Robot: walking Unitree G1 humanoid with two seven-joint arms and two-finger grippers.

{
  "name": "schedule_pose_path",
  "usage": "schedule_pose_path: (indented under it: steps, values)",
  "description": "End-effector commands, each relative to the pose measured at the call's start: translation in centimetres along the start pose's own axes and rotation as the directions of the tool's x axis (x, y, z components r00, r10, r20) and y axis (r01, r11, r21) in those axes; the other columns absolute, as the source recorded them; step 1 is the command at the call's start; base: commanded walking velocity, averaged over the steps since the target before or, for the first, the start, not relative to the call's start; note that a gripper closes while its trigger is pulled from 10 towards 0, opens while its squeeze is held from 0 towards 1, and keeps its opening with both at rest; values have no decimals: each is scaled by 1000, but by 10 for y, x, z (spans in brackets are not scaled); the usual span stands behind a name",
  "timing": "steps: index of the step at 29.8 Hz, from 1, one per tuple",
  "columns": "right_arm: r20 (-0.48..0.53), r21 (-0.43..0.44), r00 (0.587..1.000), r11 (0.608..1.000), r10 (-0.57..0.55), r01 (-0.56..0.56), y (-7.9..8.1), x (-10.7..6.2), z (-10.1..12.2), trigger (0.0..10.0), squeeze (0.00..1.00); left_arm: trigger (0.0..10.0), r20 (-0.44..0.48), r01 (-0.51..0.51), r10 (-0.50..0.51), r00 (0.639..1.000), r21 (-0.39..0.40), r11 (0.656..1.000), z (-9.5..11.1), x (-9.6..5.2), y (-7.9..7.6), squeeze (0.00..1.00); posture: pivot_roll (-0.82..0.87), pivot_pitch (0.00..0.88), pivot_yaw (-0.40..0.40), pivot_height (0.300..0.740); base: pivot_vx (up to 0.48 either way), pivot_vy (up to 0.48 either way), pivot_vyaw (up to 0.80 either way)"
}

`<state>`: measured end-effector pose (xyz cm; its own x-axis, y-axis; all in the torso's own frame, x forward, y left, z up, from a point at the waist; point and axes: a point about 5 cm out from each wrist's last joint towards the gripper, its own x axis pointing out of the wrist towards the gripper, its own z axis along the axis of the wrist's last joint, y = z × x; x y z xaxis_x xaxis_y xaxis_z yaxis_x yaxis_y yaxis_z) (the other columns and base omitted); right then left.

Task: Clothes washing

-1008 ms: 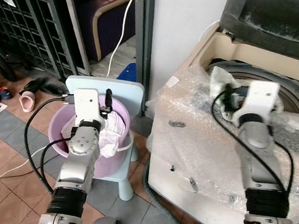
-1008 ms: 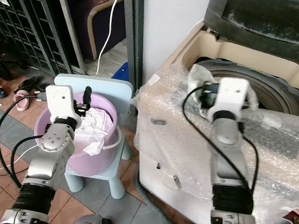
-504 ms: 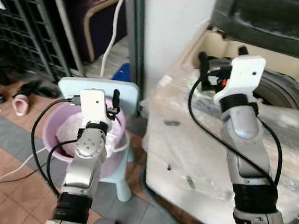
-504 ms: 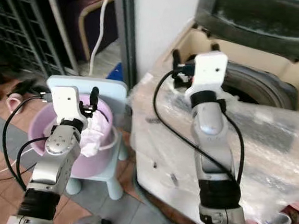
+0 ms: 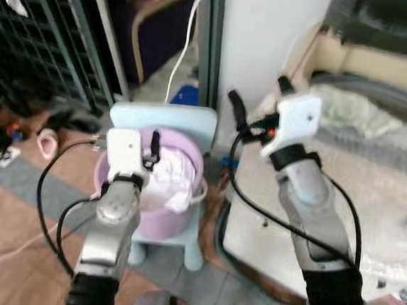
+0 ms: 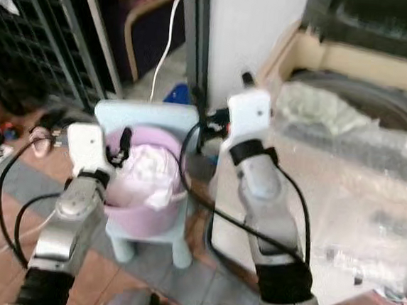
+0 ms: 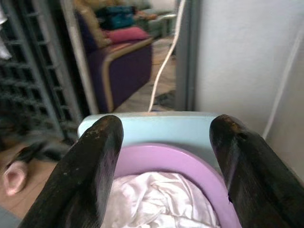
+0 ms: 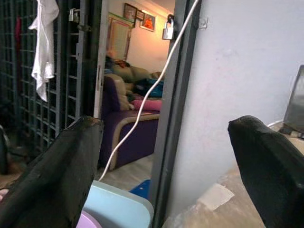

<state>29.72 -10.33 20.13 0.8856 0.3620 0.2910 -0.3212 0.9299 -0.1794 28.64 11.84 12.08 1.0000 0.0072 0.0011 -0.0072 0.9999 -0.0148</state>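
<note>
A purple basin (image 5: 154, 216) holding white clothes (image 5: 171, 180) sits on a light-blue stool (image 5: 165, 117) left of the washer (image 5: 371, 189), which is wrapped in bubble wrap. A pale greenish cloth (image 5: 349, 112) lies on the bubble wrap at the front edge of the washer's open tub. My left gripper (image 5: 147, 150) hovers over the basin's near rim, open and empty; in the left wrist view its fingers (image 7: 97, 161) frame the white clothes (image 7: 154, 194). My right gripper (image 5: 258, 97) is raised at the washer's left corner, open and empty, facing the wall and the stool (image 8: 118, 205).
A white wall column (image 5: 270, 37) stands behind the stool, with a white cable (image 5: 184, 44) hanging beside it. A dark metal gate (image 5: 50, 32) and a purple sofa (image 5: 154, 27) lie beyond. A pink slipper (image 5: 47, 142) and dark shoes lie on the tiled floor at the left.
My right gripper let go of the pale cloth at the washer tub and swung left to the washer's corner. The camera also shifted. The left gripper stays over the basin.
</note>
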Motion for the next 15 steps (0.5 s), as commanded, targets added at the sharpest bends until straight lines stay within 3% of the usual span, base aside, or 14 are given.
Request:
schedule_pose_path:
  steps: [1, 8, 9, 10, 12, 15]
  values:
    - [4, 13, 999, 999, 35, -35, 9, 1, 3, 10000, 0, 10000, 14, -6, 6, 1000, 5, 1000, 1, -4, 2, 0, -61, 28, 77, 740, 0, 0, 0]
    - [-85, 4, 996, 999, -32, 32, -5, -3, -11, 10000, 0, 10000, 12, -2, 2, 1000, -6, 1000, 3, -4, 2, 0, -67, 32, 88, 740, 0, 0, 0]
    - [-133, -1, 989, 997, -73, 73, -15, -1, -18, 10000, 0, 10000, 9, 1, 0, 1000, -8, 1000, 3, -4, 2, 0, -67, 33, 90, 740, 0, 0, 0]
    - [-133, -1, 989, 997, -73, 73, -15, -1, -18, 10000, 0, 10000, 9, 1, 0, 1000, -8, 1000, 3, -4, 2, 0, -67, 33, 90, 740, 0, 0, 0]
    - [-212, 5, 965, 987, -157, 161, -39, 5, -30, 10000, 0, 10000, 5, 12, -12, 1000, -4, 1000, 3, -4, 1, 0, -65, 33, 88, 740, 0, 0, 0]
    - [-223, -26, 953, 978, -206, 205, -58, 10, -31, 10000, 0, 10000, 3, 21, -21, 1000, 1, 1000, 2, -5, 3, 0, -57, 34, 79, 740, 0, 0, 0]
